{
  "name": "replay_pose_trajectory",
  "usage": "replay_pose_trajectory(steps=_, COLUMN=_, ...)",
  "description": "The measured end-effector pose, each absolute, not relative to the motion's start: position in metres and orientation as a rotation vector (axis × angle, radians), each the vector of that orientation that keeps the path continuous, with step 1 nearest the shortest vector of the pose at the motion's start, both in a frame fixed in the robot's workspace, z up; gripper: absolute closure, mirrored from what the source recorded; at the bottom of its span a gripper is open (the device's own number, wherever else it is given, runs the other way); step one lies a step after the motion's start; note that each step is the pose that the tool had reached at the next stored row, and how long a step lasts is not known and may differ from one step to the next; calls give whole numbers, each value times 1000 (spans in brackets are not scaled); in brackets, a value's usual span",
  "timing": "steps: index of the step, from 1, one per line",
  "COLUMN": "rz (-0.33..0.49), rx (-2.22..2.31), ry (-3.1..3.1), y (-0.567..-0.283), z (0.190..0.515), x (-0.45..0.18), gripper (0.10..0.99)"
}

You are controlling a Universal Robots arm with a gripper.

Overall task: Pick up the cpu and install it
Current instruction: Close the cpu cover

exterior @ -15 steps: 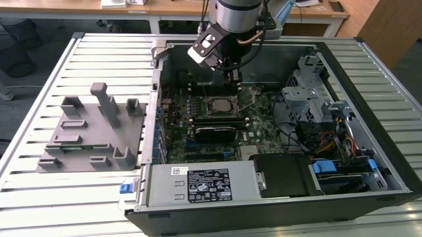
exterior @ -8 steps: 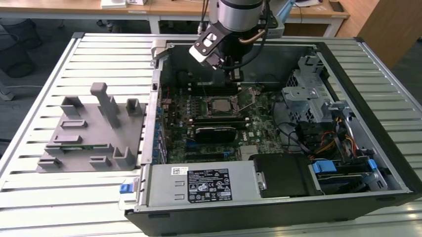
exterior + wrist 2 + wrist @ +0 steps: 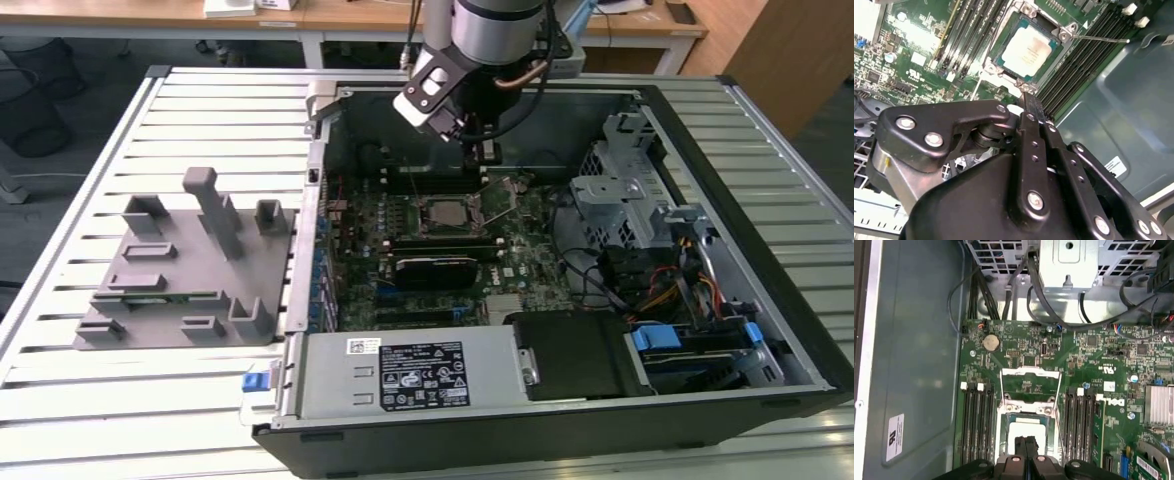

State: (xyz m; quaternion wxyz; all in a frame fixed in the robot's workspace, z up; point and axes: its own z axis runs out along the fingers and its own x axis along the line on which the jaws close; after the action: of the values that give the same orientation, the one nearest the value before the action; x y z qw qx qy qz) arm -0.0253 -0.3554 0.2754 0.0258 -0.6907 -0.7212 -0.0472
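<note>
The cpu (image 3: pixel 1026 50), a silvery square chip, lies flat in the motherboard socket (image 3: pixel 441 213) inside the open computer case (image 3: pixel 787 330). The socket's metal load frame (image 3: pixel 1030 385) is swung open beside it. My gripper (image 3: pixel 1027 98) hovers a little above the socket's edge, its two black fingers pressed together with nothing between them. In the first wrist view the fingertips (image 3: pixel 1021 446) cover part of the cpu (image 3: pixel 1021 427). In the exterior view the gripper (image 3: pixel 477 152) hangs over the far side of the motherboard, just behind the socket.
Memory slots (image 3: pixel 976 425) flank the socket on both sides. A metal drive cage (image 3: pixel 627 190) and cables fill the exterior view's right of the case. The power supply (image 3: pixel 400 375) lies at the near edge. A grey fixture block (image 3: pixel 174 270) stands on the slatted table (image 3: pixel 80 400).
</note>
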Motion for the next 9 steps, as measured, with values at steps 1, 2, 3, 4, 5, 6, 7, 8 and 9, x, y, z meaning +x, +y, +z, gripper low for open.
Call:
replay_pose_trajectory(steps=1, rz=-146, rx=-2135, ry=-2229, y=-355, z=275, x=-24, gripper=980)
replay_pose_trajectory(steps=2, rz=-146, rx=-2135, ry=-2229, y=-355, z=275, x=-22, gripper=980)
replay_pose_trajectory(steps=3, rz=-146, rx=-2135, ry=-2229, y=-355, z=275, x=-20, gripper=980)
replay_pose_trajectory(steps=4, rz=-146, rx=-2135, ry=-2229, y=-355, z=275, x=-18, gripper=980)
replay_pose_trajectory(steps=5, rz=-146, rx=-2135, ry=-2229, y=-355, z=275, x=-16, gripper=980)
replay_pose_trajectory(steps=6, rz=-146, rx=-2135, ry=-2229, y=-355, z=275, x=-14, gripper=980)
replay_pose_trajectory(steps=7, rz=-146, rx=-2135, ry=-2229, y=-355, z=275, x=-13, gripper=980)
replay_pose_trajectory(steps=8, rz=-146, rx=-2135, ry=-2229, y=-355, z=275, x=-11, gripper=980)
replay_pose_trajectory(steps=9, rz=-146, rx=-2135, ry=-2229, y=-355, z=275, x=-10, gripper=980)
